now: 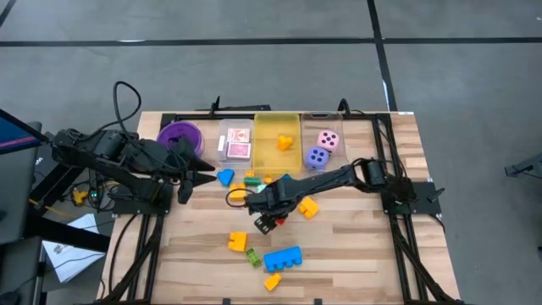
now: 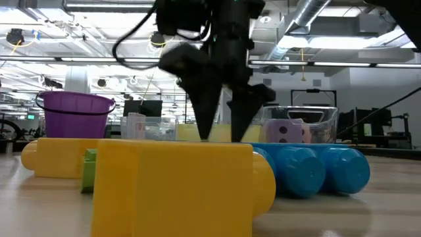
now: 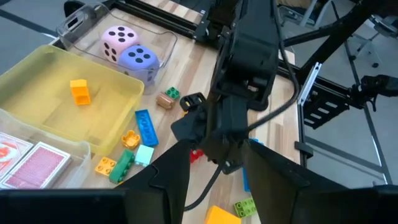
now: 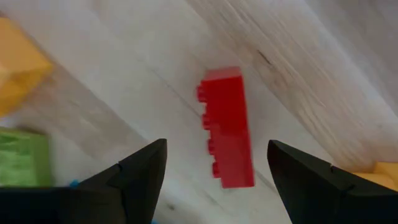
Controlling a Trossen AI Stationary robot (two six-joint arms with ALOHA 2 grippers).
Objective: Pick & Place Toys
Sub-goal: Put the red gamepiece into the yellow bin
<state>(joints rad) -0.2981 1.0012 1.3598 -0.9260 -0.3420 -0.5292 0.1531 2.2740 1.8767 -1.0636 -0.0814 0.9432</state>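
Red block: a small red plastic building block (image 4: 227,127), oblong with studs along one long side, lies flat on the bare wooden table (image 1: 356,254) near the middle, touching nothing.
Right gripper: the right gripper (image 4: 214,171) hangs directly over the red block with its dark fingers spread, one to each side and neither touching; in the high view it sits at the end of the arm stretched in from the right (image 1: 269,219).
Step in hand: judged to be lining up for a pick of the red block.
Doing it well: the block's long axis runs roughly between the fingers, so closing across the short width looks right; the gripper should drop straight down until the fingertips flank the block's sides, then close squarely so that it does not twist or skid.
Risk: a small green plastic block (image 4: 22,155) and a yellow plastic block (image 4: 18,62) lie nearby; a drifting descent could nudge them.
Left gripper: the left gripper (image 1: 188,180) waits near the table's left edge beside the purple round bowl (image 1: 179,135), its fingers partly apart and holding nothing.
Likely goal: the yellow translucent rectangular bin (image 1: 278,140), already holding one orange-yellow block (image 1: 284,142), seems the place for blocks; this is a guess.
Other toys: pink and purple foam dice (image 1: 322,148) sit in a clear bin; red-and-white playing cards (image 1: 238,144) in another.
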